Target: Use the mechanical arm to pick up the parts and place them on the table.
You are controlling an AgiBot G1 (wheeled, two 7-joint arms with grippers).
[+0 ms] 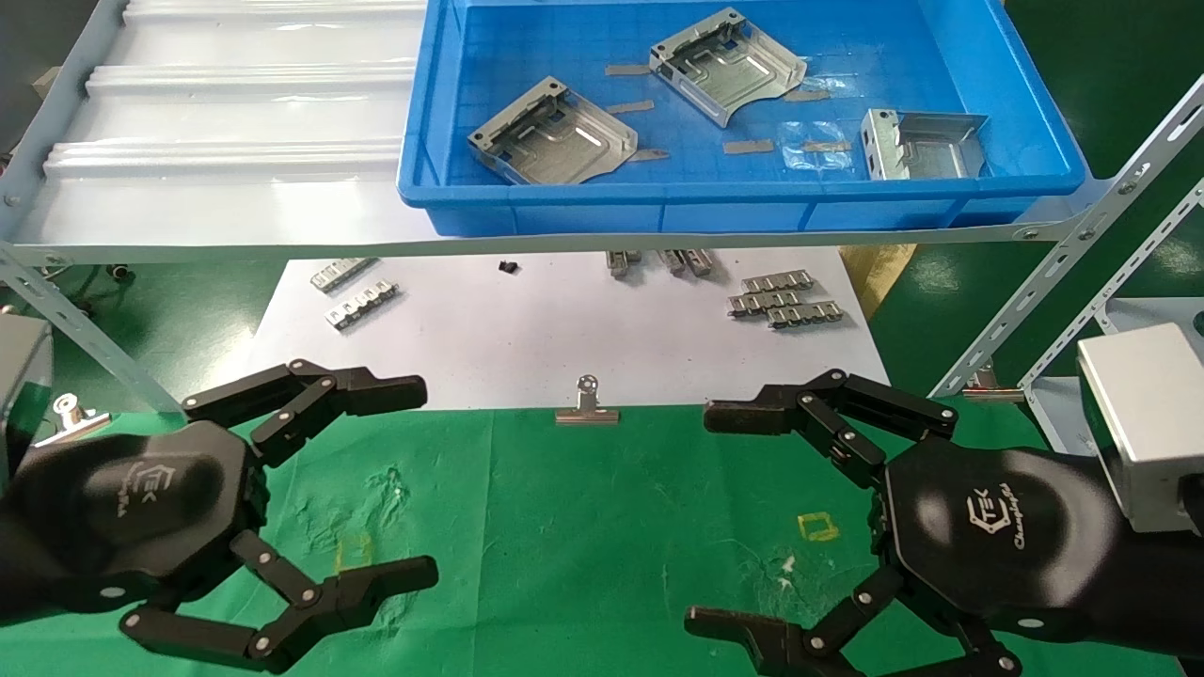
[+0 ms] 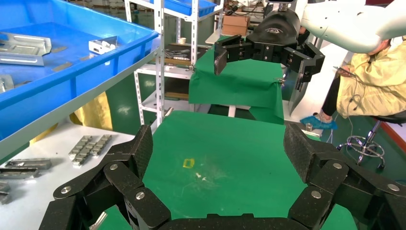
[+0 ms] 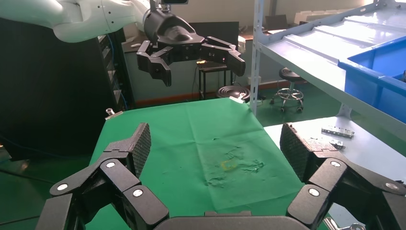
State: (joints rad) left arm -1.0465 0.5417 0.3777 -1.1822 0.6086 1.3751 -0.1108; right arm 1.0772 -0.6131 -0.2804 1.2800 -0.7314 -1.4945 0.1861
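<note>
three parts (image 1: 555,133) in bin (image 1: 451,179) on shelf, behind table (image 1: 602,527)

The surface (image 1: 583,527) wears matt green cloth, scuffed and faintly wrinkled, with a yellow square mark (image 1: 817,526) on it. A smooth white paper sheet (image 1: 527,329) lies beyond. The bin (image 1: 602,202) is glossy blue plastic; the parts (image 1: 550,132) inside are bare stamped sheet metal with a dull silver sheen. The ridged strips (image 1: 783,299) and binder clip (image 1: 587,408) are shiny metal. The left hand (image 1: 395,480) and right hand (image 1: 724,512) have satin black shells, and the finger pads (image 2: 299,151) look rough and grainy.
</note>
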